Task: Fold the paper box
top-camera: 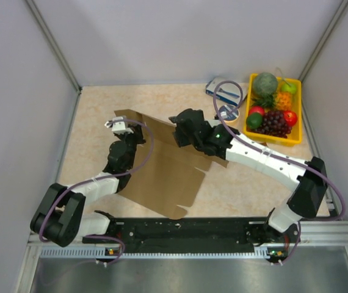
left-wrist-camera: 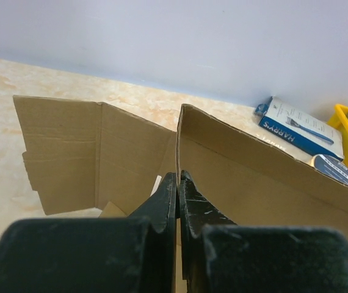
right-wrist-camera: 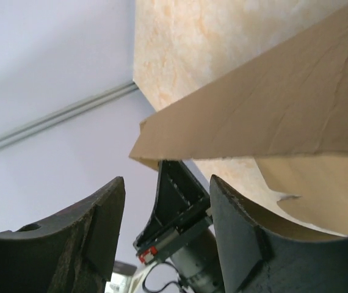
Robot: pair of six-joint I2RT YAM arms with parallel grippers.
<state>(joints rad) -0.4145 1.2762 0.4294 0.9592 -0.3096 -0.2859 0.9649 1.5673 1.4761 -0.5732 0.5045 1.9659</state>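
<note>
The paper box [top-camera: 162, 177] is a big brown cardboard blank in the middle of the table, with one panel raised on edge. In the left wrist view my left gripper [left-wrist-camera: 178, 177] is shut on the thin near end of that upright panel [left-wrist-camera: 253, 177]; a flap [left-wrist-camera: 58, 152] lies off to its left. From above, the left gripper [top-camera: 125, 129] sits at the panel's left end and the right gripper [top-camera: 177, 131] at its top right edge. My right gripper [right-wrist-camera: 166, 189] has its fingers apart, the cardboard corner [right-wrist-camera: 271, 116] just above the gap and nothing between them.
A yellow tray [top-camera: 296, 139] of fruit stands at the back right. Beside it lie a blue-and-white carton [top-camera: 226, 94] [left-wrist-camera: 299, 128] and a round tin [top-camera: 228, 113] [left-wrist-camera: 336, 171]. Grey walls close in the table on three sides.
</note>
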